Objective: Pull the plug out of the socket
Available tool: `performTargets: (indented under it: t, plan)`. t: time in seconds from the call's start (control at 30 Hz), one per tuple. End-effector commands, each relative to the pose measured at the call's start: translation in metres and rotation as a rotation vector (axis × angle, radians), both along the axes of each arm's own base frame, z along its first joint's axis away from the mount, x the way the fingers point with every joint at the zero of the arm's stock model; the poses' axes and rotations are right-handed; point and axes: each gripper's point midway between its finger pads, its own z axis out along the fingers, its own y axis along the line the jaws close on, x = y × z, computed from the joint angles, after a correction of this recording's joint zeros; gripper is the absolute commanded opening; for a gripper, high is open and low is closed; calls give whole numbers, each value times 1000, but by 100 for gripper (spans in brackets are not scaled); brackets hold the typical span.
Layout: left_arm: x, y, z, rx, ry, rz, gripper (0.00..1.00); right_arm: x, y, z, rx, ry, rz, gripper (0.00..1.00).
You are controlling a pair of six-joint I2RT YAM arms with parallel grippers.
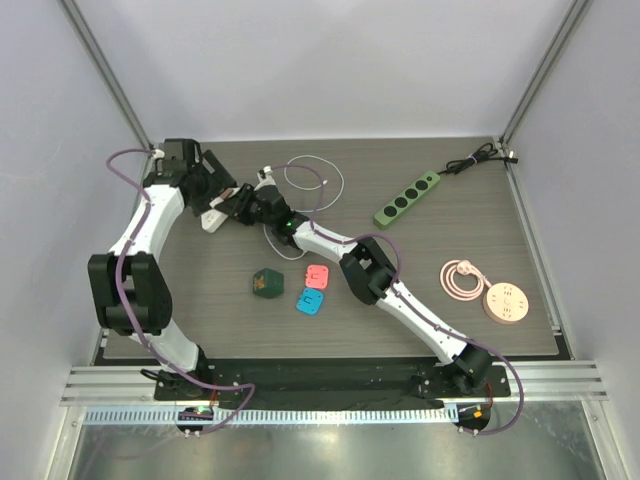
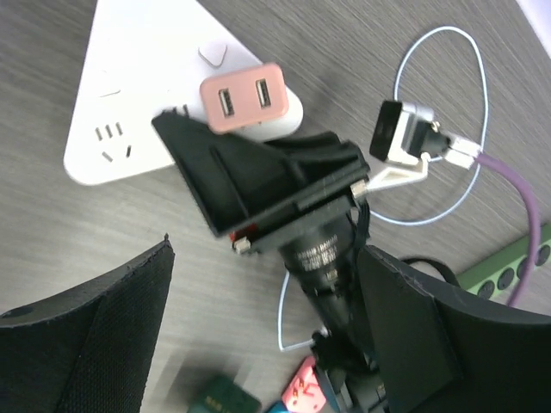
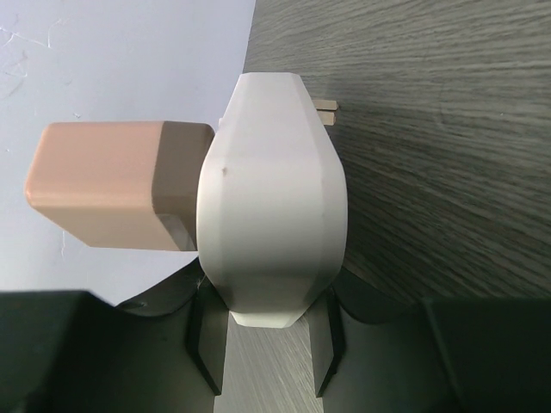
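Right gripper (image 3: 267, 344) clamps the white socket (image 3: 271, 215); left gripper (image 2: 269, 254), spread open and empty, should straddle the pink USB plug (image 2: 244, 96) squarely; then pull straight out, no twisting.

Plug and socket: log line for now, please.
pink plug seated in white socket | right gripper shut on socket | left gripper open, not on plug

Around socket (image 1: 212, 222): right hand (image 1: 240, 205), then cable loop (image 1: 325, 185), block right side; open table (image 1: 212, 262) in front.
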Motion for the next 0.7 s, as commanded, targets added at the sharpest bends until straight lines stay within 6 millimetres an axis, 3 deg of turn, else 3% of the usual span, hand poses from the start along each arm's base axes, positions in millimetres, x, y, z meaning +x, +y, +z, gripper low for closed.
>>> performTargets:
  t: [0.0,0.17,0.2,0.27,0.47,0.67]
  plan:
    - [27,-3,14,-15,-89,-2,87,-12,-9,-40,-182,5,36,1]
    - [37,4,6,14,-113,18,86,-18,-5,-41,-181,5,50,1]
    - [40,17,3,4,-123,51,86,-19,-4,-40,-177,2,52,1]
    - [42,24,-5,-14,-112,64,83,-19,-4,-41,-178,4,54,1]
    - [49,32,-27,-164,-78,102,68,-20,-5,-42,-188,-1,57,1]
    - [56,28,-39,-196,-64,87,69,-21,-5,-42,-193,-6,62,1]
